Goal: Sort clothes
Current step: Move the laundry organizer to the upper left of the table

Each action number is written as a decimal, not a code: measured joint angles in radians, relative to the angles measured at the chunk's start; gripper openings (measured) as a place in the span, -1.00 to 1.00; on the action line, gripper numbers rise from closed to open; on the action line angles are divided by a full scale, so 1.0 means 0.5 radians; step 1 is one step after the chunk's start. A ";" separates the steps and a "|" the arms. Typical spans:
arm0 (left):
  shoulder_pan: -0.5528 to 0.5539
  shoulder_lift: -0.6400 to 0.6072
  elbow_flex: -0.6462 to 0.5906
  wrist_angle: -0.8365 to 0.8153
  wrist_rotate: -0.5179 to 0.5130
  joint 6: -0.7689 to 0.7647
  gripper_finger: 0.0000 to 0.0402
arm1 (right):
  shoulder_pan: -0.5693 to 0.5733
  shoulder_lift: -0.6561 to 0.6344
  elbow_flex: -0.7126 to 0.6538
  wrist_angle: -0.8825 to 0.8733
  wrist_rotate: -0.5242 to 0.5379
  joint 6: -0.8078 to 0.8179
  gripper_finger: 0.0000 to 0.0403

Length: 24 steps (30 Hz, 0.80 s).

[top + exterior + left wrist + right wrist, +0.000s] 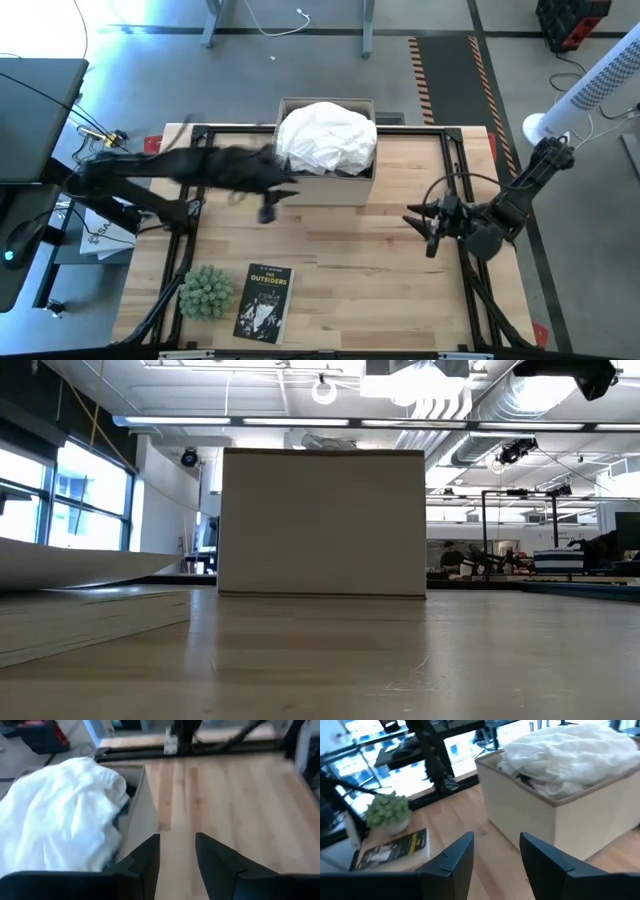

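Observation:
A white garment [327,138] lies heaped on top of the tan cardboard box [335,187] at the table's far middle and bulges over its rim. It also shows in both wrist views, white garment [55,815] and white garment [565,750]. A dark piece of clothing [525,777] peeks out under it at the rim. My left gripper [282,188] hovers open by the box's near left corner, with nothing between its fingers [145,857]. My right gripper [418,224] hangs open over the table's right side, pointing toward the box.
A book [264,302] and a green ball-shaped plant [206,292] sit at the table's near left. Black frame rails [460,160] run along the table's edges. Bare wood [370,270] lies between the box and the near edge. In the low view the box [320,525] stands upright.

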 joint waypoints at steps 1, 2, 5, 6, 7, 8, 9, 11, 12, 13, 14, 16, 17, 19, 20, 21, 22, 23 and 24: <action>-0.057 -0.123 -0.126 0.059 -0.055 -0.083 -0.42 | 0.026 0.001 0.000 -0.003 0.002 -0.019 -0.23; -0.116 -0.245 -0.253 0.124 -0.097 -0.162 -0.43 | 0.051 0.003 0.000 -0.008 -0.010 -0.043 -0.23; -0.274 -0.598 -0.644 0.358 -0.196 -0.344 -0.46 | 0.128 -0.001 -0.024 0.013 -0.160 -0.211 -0.23; -0.315 -0.708 -0.768 0.440 -0.240 -0.397 -0.47 | 0.154 -0.006 -0.042 0.018 -0.206 -0.243 -0.23; -0.349 -0.810 -0.890 0.531 -0.293 -0.450 -0.48 | 0.177 -0.019 -0.063 0.018 -0.236 -0.245 -0.23; -0.376 -0.906 -1.008 0.614 -0.343 -0.489 -0.49 | 0.195 -0.043 -0.084 0.017 -0.252 -0.230 -0.23; -0.395 -0.994 -1.121 0.685 -0.377 -0.506 -0.49 | 0.212 -0.070 -0.110 0.018 -0.250 -0.199 -0.23; -0.417 -1.144 -1.334 0.848 -0.396 -0.519 -0.50 | 0.237 -0.136 -0.185 0.016 -0.238 -0.139 -0.23; -0.421 -1.206 -1.429 0.911 -0.395 -0.536 -0.50 | 0.245 -0.175 -0.234 0.018 -0.219 -0.104 -0.23; -0.424 -1.265 -1.522 0.969 -0.396 -0.559 -0.50 | 0.250 -0.222 -0.290 0.030 -0.198 -0.067 -0.23; -0.432 -1.316 -1.604 1.019 -0.395 -0.600 -0.50 | 0.252 -0.268 -0.347 0.048 -0.169 -0.019 -0.23; -0.453 -1.398 -1.776 1.130 -0.396 -0.680 -0.50 | 0.252 -0.358 -0.482 0.103 -0.142 0.061 -0.23; -0.464 -1.426 -1.863 1.215 -0.400 -0.698 -0.50 | 0.252 -0.399 -0.553 0.145 -0.131 0.081 -0.23; -0.476 -1.453 -2.050 1.491 -0.423 -0.701 -0.50 | 0.251 -0.482 -0.697 0.269 -0.123 0.100 -0.23; -0.462 -1.452 -2.136 1.663 -0.438 -0.694 -0.50 | 0.247 -0.523 -0.761 0.330 -0.116 0.098 -0.23; -0.430 -1.441 -2.218 1.832 -0.437 -0.694 -0.51 | 0.236 -0.568 -0.823 0.377 -0.113 0.091 -0.23; -0.387 -1.422 -2.288 1.983 -0.413 -0.694 -0.53 | 0.212 -0.613 -0.878 0.423 -0.112 0.074 -0.23; -0.334 -1.407 -2.348 2.087 -0.352 -0.696 -0.55 | 0.181 -0.660 -0.924 0.467 -0.111 0.064 -0.23; -0.272 -1.389 -2.392 2.142 -0.279 -0.696 -0.58 | 0.134 -0.708 -0.963 0.497 -0.103 0.063 -0.23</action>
